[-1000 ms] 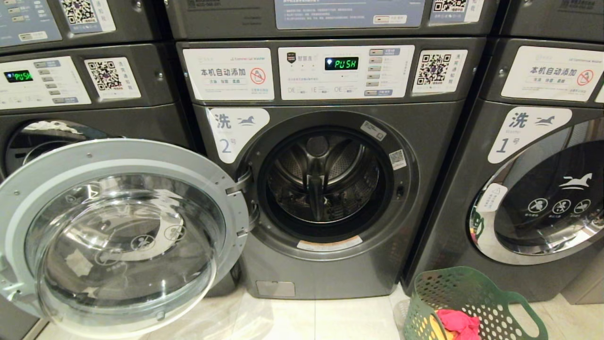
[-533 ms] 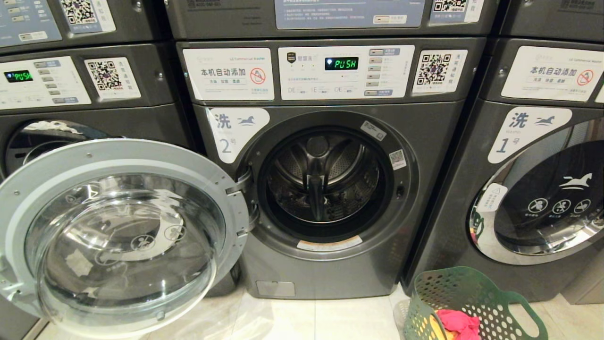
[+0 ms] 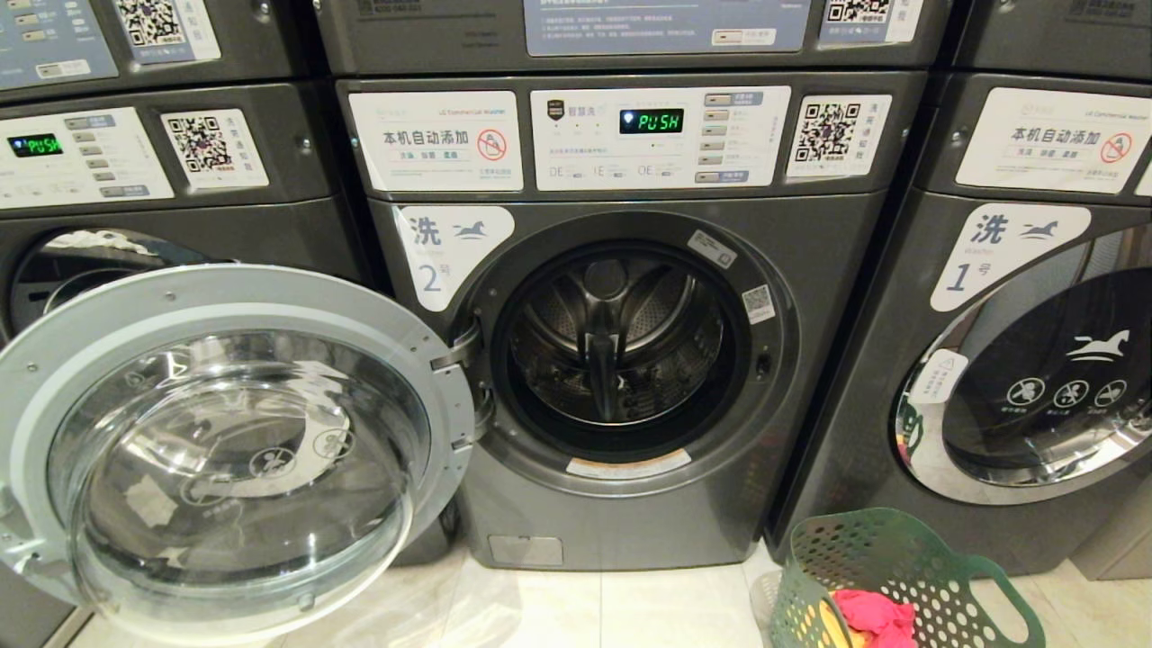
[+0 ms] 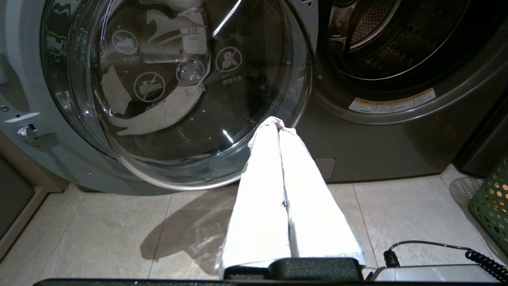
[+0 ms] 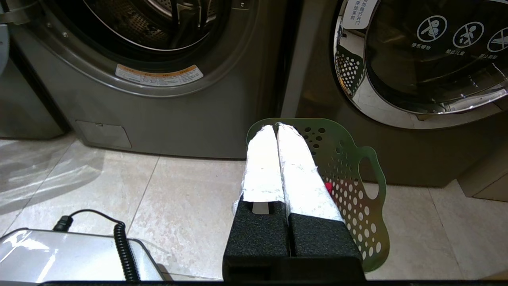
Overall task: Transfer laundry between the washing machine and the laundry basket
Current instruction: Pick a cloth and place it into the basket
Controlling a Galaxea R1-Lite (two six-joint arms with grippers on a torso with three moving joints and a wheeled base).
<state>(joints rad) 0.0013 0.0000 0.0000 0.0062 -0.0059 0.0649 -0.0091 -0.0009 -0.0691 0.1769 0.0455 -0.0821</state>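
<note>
Jaws of both grippers pressed together (neither holds anything); frame edge cuts off the laundry basket (image 3: 909, 576), hiding most laundry (image 3: 877, 616).

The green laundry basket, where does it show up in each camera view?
Head view: laundry basket at bottom right, on the floor below machine 1.
Left wrist view: only its edge at far right.
Right wrist view: centre, behind the right hand.
Shared landmark: the orange-striped label under the washing machine's opening.
</note>
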